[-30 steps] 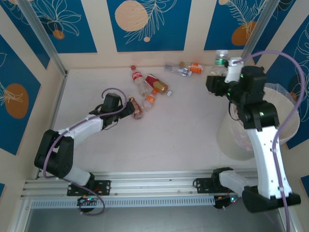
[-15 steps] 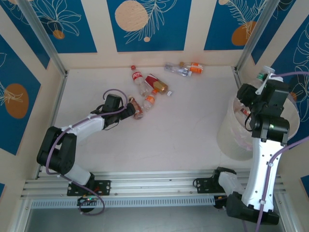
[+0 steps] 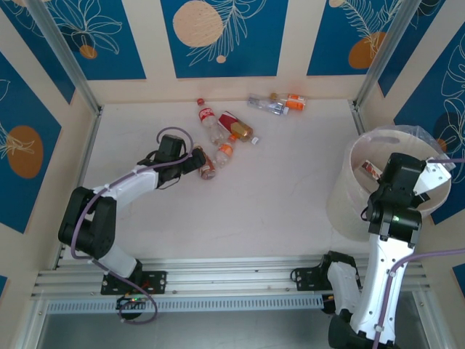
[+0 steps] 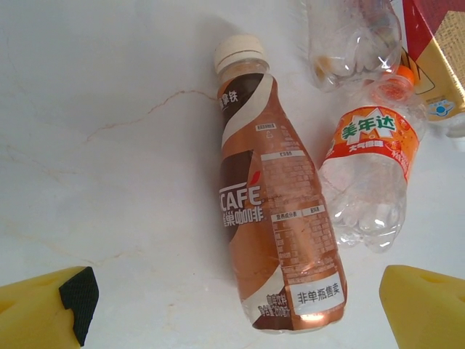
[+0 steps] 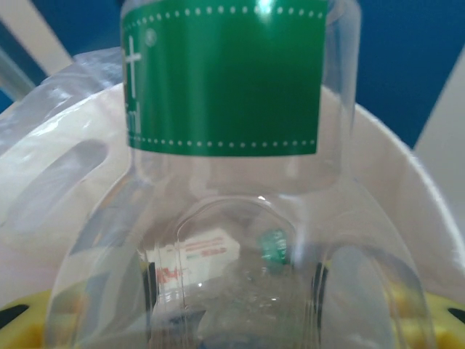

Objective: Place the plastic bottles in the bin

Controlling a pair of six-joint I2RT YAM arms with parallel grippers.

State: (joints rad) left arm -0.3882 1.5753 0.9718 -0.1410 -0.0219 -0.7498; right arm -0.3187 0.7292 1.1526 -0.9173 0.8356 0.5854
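A brown coffee plastic bottle (image 4: 272,211) with a cream cap lies on the table between the wide-apart yellow fingers (image 4: 43,313) of my left gripper (image 4: 240,316), which is open and not touching it. Beside it lies a crushed orange-label bottle (image 4: 370,167). From above, my left gripper (image 3: 190,161) sits at the brown bottle (image 3: 205,166). My right gripper (image 5: 232,320) is shut on a clear bottle with a green label (image 5: 225,80), held over the bin (image 5: 396,163). The pale bin (image 3: 345,203) stands at the right, with the right arm (image 3: 398,190) above it.
More bottles lie at the back: a red-label one (image 3: 207,118), a red-and-gold one (image 3: 237,126), an orange-cap one (image 3: 224,152) and clear ones (image 3: 276,104) near the far wall. A bottle with a red and white label (image 3: 368,171) lies inside the bin.
The right arm swung from the back of the table to over the bin, carrying the green-label bottle. The left gripper edged slightly toward the brown bottle.
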